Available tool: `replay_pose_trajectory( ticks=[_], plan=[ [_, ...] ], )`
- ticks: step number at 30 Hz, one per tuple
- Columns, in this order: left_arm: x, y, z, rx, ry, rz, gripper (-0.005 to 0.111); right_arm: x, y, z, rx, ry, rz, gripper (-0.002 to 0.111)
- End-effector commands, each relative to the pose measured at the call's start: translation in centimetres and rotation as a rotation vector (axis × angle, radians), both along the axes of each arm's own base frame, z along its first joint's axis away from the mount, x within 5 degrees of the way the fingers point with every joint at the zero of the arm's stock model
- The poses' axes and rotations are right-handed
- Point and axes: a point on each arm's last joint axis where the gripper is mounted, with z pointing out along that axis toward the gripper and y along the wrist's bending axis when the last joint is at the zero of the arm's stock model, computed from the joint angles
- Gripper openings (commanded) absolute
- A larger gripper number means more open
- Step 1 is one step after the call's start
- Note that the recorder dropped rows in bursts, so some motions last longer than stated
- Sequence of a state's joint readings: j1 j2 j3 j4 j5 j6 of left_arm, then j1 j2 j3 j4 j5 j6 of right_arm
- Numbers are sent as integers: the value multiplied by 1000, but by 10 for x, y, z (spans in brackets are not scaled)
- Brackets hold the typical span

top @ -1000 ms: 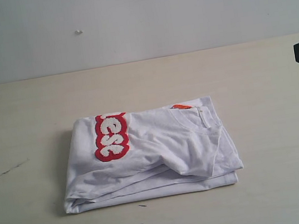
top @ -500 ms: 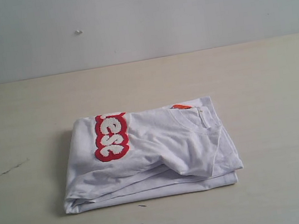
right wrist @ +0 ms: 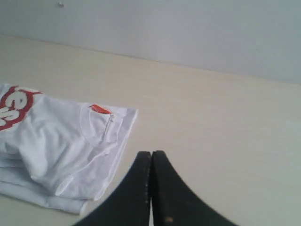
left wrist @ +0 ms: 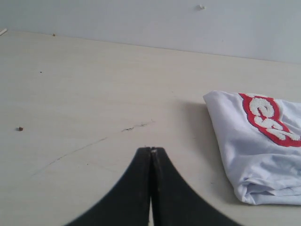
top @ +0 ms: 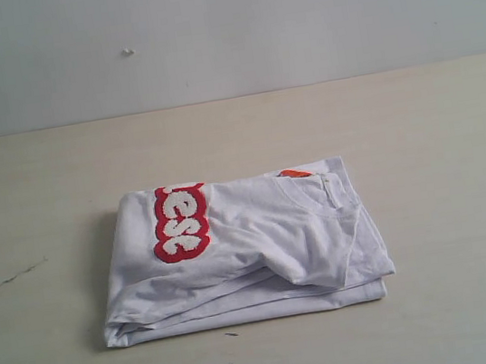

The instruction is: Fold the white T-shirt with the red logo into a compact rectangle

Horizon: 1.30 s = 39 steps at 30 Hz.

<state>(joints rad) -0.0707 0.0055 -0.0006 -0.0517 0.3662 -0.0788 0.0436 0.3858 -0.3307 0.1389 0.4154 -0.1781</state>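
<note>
The white T-shirt (top: pixel 253 249) lies folded in a layered rectangle at the middle of the table. Part of the red logo (top: pixel 179 224) shows on its top left, and the small orange neck tag (top: pixel 294 173) by the collar at the back. Neither gripper appears in the exterior view. In the left wrist view my left gripper (left wrist: pixel 151 149) is shut on nothing, over bare table beside the white T-shirt (left wrist: pixel 256 141) and the red logo (left wrist: pixel 267 118). My right gripper (right wrist: pixel 151 153) is shut and empty too, apart from the white T-shirt (right wrist: pixel 61 146).
The pale wooden table (top: pixel 437 135) carries a dark scratch (top: pixel 19 273) at the left and a small dark speck (top: pixel 232 334) in front of the shirt. A grey wall (top: pixel 220 30) rises behind the table's far edge.
The right gripper, at the right edge of the exterior view a second ago, has withdrawn to the right and left that view. The shirt has not moved.
</note>
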Motion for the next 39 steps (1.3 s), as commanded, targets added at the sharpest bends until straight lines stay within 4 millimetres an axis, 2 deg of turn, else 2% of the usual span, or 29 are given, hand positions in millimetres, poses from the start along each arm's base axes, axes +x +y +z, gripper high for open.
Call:
replay_pose_trajectory(
  ticks=[1,7,13,16,25,39],
  plan=[
    [0,0,0,-3,-7,5,0,-8,-12,-10,45,-180,-155,0],
    [0,0,0,-3,-7,5,0,-21,-17,-46,108,-240,-270,0],
    [0,0,0,-3,-7,5,0,-29,-19,-65,142,-276,-333,0],
    [0,0,0,-3,-7,5,0,-31,-20,-64,150,-303,-363,0],
    [0,0,0,-3,-7,5,0,-33,-18,-73,121,-202,-355,0],
    [0,0,0,-3,-7,5,0,-33,-19,-74,160,-191,-374,0]
  ],
)
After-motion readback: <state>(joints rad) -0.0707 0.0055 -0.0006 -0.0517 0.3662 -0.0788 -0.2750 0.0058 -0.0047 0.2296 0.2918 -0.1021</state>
